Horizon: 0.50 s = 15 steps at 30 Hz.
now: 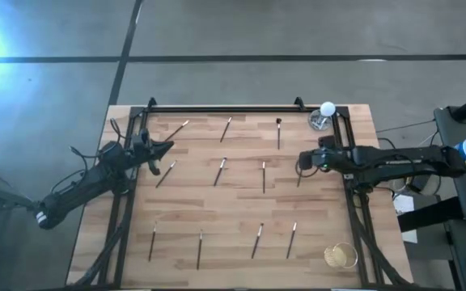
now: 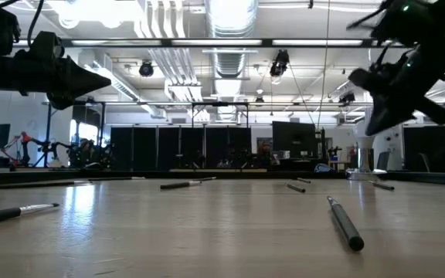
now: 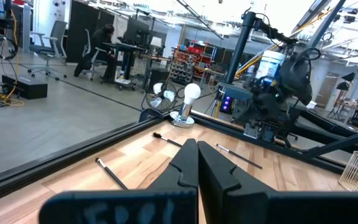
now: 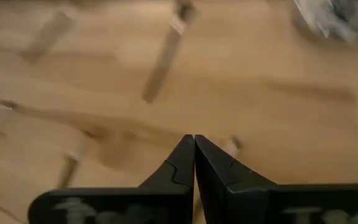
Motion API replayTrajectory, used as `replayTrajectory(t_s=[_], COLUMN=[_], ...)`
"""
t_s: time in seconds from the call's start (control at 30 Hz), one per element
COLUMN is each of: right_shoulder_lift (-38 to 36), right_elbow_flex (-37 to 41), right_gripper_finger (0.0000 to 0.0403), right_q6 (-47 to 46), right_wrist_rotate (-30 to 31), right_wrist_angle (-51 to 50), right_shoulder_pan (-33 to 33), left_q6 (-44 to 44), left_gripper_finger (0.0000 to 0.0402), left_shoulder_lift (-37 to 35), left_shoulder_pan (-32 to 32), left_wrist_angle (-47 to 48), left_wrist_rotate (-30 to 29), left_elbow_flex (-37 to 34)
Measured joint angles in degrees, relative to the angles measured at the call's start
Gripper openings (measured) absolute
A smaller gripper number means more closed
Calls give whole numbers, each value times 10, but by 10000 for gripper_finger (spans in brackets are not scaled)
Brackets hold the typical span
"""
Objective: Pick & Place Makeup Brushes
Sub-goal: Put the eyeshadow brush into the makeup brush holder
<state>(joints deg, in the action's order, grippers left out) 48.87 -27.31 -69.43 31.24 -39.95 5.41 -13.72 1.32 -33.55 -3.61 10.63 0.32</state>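
Observation:
Several makeup brushes lie flat and scattered over the wooden table, among them one at the centre, one beside it and one in the near row. My left gripper hovers shut and level over the table's left side, above a brush. My right gripper is shut and slants down over the right side, clear of the wood. In the right wrist view, blurred brushes lie below it. Neither gripper holds anything.
A gold wire cup stands at the near right corner. A glass dish with a white ball sits at the far right corner. A black frame rail runs along the table's far edge and down its sides. Bare wood lies between the brushes.

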Motion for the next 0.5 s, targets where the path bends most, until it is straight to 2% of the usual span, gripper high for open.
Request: replayTrajectory(t_s=[0.1,0.2,0.5], right_shoulder_lift=[54,97,189], right_elbow_flex=[-17,-24,-49], right_gripper_finger=[11,28,119], right_q6=[-73,-102,-97], right_wrist_rotate=[-26,-54,-109], right_wrist_angle=[-64,-58,-27], right_shoulder_pan=[4,20,119], left_q6=[0,0,0], left_gripper_finger=[0,0,0], left_shoulder_lift=[0,0,0], left_shoulder_pan=[0,0,0], left_wrist_angle=[0,0,0], left_wrist_rotate=[0,0,0], left_elbow_flex=[0,0,0])
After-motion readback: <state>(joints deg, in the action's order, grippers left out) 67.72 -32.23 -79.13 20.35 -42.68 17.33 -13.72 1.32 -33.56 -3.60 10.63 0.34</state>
